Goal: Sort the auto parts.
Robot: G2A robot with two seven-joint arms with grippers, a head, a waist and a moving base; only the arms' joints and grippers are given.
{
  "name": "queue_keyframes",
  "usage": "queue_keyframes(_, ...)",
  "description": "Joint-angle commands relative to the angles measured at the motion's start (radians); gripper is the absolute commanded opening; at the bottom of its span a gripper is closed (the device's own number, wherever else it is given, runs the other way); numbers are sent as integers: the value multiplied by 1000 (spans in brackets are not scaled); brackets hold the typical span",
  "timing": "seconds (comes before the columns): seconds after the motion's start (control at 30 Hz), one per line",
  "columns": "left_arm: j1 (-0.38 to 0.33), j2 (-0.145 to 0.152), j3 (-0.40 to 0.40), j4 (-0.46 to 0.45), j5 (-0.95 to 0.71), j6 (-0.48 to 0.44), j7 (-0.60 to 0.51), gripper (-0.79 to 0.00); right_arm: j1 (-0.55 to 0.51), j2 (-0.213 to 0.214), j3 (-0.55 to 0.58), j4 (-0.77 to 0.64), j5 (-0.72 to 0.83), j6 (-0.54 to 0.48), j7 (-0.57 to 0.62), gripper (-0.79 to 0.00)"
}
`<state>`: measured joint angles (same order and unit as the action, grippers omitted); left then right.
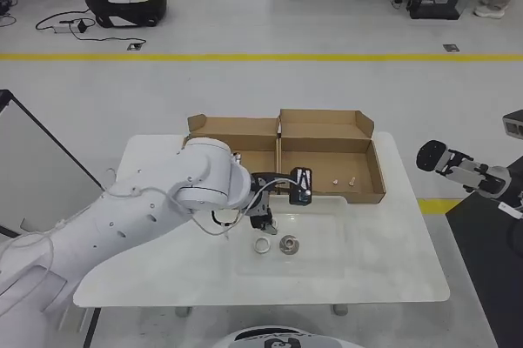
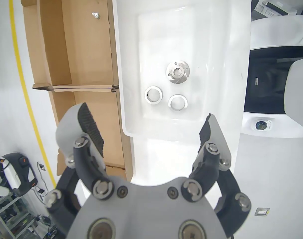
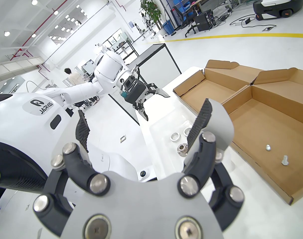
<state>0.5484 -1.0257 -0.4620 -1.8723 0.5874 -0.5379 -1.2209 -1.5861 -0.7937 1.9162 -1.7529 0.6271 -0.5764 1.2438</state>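
**Sizing up small steel parts in the tray**

Hanging over the near end of the white tray [image 2: 116, 50], with the left gripper [image 2: 147, 123] spread wide and holding nothing. Resting on the tray floor just beyond it: a flanged hub [image 2: 177, 72] and two metal rings [image 2: 153, 95], close together yet not touching. Lying in the right-hand cardboard box [image 2: 76, 38]: two bolts [image 2: 96, 15]. Parked beyond the edge of the table [image 1: 374, 270], with the right gripper [image 3: 142, 123] likewise open and carrying nothing.

Judged rigid, dense for their bulk and slick, so apt to skate on smooth plastic when nudged. Best pinched across a ring's outer wall, pads square on opposite sides; for the hub, across the flange edge or around the raised centre boss. Little fear of crushing; more of pinching off-centre and flicking the part away, or of clipping a neighbour on the way down.
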Motion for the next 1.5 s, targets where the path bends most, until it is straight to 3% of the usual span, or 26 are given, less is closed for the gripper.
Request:
queue_keyframes(0.0,0,-10,14,10,11,10,19,0,0,0,0,0,0,0,0,0)
queue_keyframes(0.7,-10,-144,166,167,91,75,98,0,0,0,0,0,0,0,0,0)
queue_keyframes(1.47,0,-294,266,381,183,92,78,0,0,0,0,0,0,0,0,0)
